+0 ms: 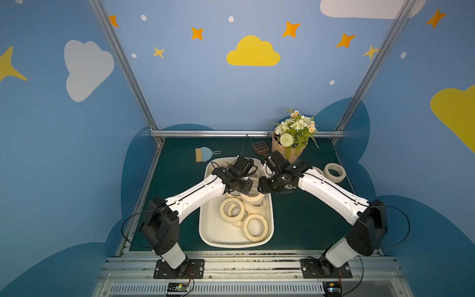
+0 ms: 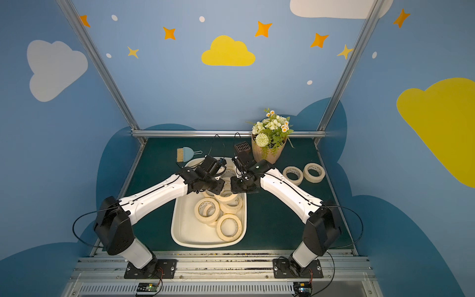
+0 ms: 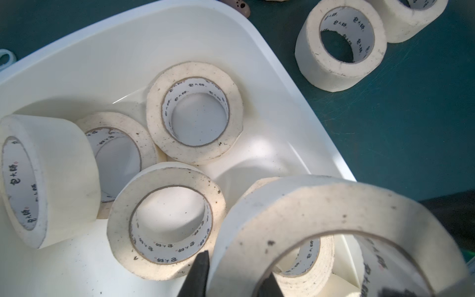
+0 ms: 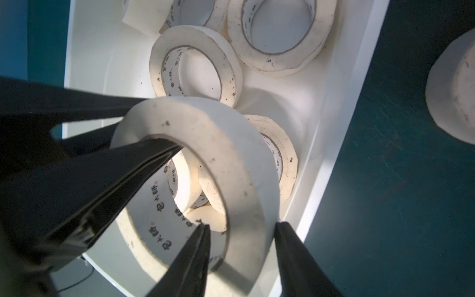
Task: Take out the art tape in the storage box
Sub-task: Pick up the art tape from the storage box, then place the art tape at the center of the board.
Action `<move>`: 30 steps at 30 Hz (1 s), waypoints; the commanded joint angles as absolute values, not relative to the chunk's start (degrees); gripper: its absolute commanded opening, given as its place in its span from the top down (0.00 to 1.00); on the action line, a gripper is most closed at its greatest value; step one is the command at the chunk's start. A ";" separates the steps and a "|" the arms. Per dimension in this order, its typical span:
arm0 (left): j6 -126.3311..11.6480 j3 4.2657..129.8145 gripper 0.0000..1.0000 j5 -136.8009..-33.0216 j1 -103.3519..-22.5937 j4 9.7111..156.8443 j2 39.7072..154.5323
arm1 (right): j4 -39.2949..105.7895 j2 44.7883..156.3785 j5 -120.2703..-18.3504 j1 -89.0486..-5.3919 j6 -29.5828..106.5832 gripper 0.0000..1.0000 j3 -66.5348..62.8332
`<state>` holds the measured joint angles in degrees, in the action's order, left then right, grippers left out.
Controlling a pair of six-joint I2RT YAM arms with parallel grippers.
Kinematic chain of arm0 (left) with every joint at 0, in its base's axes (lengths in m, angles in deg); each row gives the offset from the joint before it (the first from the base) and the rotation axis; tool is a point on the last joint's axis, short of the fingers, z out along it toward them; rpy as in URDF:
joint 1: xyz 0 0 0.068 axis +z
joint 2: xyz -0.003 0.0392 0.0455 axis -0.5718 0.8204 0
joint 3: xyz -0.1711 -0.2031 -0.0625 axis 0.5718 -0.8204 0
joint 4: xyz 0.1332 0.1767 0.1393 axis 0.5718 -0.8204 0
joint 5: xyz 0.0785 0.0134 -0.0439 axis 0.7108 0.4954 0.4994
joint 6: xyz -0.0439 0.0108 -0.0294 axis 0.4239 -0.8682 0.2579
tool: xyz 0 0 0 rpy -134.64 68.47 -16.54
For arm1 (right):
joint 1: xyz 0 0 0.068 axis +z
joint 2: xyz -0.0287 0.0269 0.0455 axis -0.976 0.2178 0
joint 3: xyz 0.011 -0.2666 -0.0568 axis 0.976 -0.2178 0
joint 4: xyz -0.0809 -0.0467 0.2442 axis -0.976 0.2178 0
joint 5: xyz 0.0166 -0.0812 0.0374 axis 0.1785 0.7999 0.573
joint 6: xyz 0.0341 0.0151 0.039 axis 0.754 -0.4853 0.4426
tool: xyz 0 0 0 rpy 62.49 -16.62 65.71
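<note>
**Item: one roll of art tape, held by the left gripper above the far end of the storage box**

Held roll [image 4: 205, 128]. Cream ring with a white printed core, raised clear of the rolls beneath it.
- Left gripper [image 3: 236, 264]: closed on the ring's wall, one finger through the hole and one on the outer face.
- Right gripper [image 4: 241, 225]: set astride the wall in the same way on the opposite side. The tips are still closing, with a gap on the inner side, so it is judged not yet clamped.
- Two grippers on one roll read as a hand-over from left to right, since the set-down place lies on the right arm's side.
- Pinching the wall rather than spanning the whole ring probably suits the narrow jaws.

Storage box [image 1: 214, 228]. Shallow cream tub at the centre of the green mat [image 1: 308, 218], long side running near to far. It holds several rolls of art tape.
- Near group [image 1: 246, 226]: lying flat and overlapping, toward the right wall.
- Far group [image 3: 156, 115]: mostly flat, with one roll on edge [image 3: 51, 177].

Removed rolls [image 2: 312, 178]. Two, flat on the mat side by side, well right of the box at the far right. With so many left inside, the task is judged to be at an early stage.

Bystanders.
- Flower pot [image 1: 279, 151]: far right.
- Blue dustpan with brush [image 1: 204, 154]: just beyond the box's far-left corner.
- Brown grid piece [image 1: 261, 147]: beside the pot.
- None seems to stand in the way to the right.
</note>
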<state>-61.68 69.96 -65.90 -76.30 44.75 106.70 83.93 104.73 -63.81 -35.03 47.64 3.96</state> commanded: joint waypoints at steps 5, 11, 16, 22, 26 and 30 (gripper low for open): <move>-58.75 65.69 0.81 -72.34 -76.79 50.70 97.84 | 82.82 105.28 -62.94 -35.97 48.18 0.98 5.57; -59.20 61.13 0.20 -76.72 -76.80 56.51 93.31 | 85.33 103.16 -61.21 -38.02 47.69 1.00 5.77; -59.98 59.16 0.00 -73.64 -76.30 58.42 88.66 | 88.71 97.69 -59.18 -42.92 46.63 1.00 3.44; -60.88 56.61 0.01 -72.72 -69.42 57.34 86.70 | 92.02 85.62 -53.47 -56.43 43.24 1.00 -6.84; -61.09 54.08 0.04 -73.56 -63.24 59.83 88.78 | 91.90 78.99 -53.29 -72.32 39.14 1.00 -14.23; -61.46 53.60 0.07 -72.74 -58.93 62.67 93.17 | 90.12 81.28 -56.80 -90.61 34.50 1.00 -17.53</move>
